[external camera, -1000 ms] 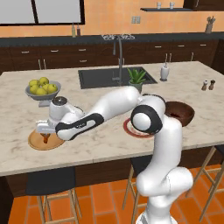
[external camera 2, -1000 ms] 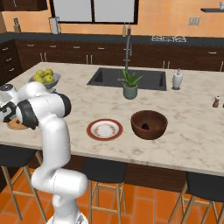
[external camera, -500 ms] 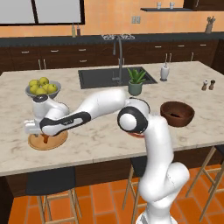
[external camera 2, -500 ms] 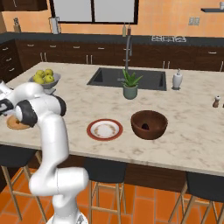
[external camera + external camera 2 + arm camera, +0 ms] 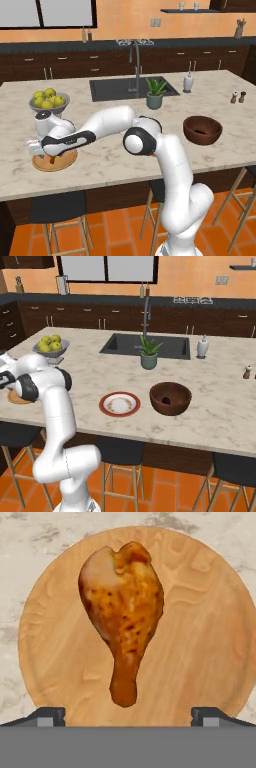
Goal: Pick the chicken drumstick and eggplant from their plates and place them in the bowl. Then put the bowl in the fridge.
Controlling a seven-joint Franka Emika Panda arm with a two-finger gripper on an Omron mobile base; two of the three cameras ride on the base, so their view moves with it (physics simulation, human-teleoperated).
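Observation:
The chicken drumstick (image 5: pixel 122 617) lies on the tan wooden plate (image 5: pixel 200 627), fat end away from me, bone end toward me. My gripper (image 5: pixel 127 714) hangs open just above it, one fingertip (image 5: pixel 47 714) on each side of the bone end, touching nothing. From the left base view the gripper (image 5: pixel 50 158) is low over that plate (image 5: pixel 62 163) at the counter's left front. The white red-rimmed plate (image 5: pixel 120 404) is bare. The dark brown bowl (image 5: pixel 170 398) stands to its right with the eggplant (image 5: pixel 166 401) inside as a small dark shape. The fridge is out of view.
A grey bowl of yellow fruit (image 5: pixel 47 101) stands just behind the wooden plate. A potted plant (image 5: pixel 155 95), the sink (image 5: pixel 131 87) with its faucet, a soap bottle (image 5: pixel 188 81) and two shakers (image 5: pixel 237 97) sit farther back. Stools stand below the counter's front edge.
The arm has swung further left and kept the hand just above the wooden plate. The gripper has stayed open.

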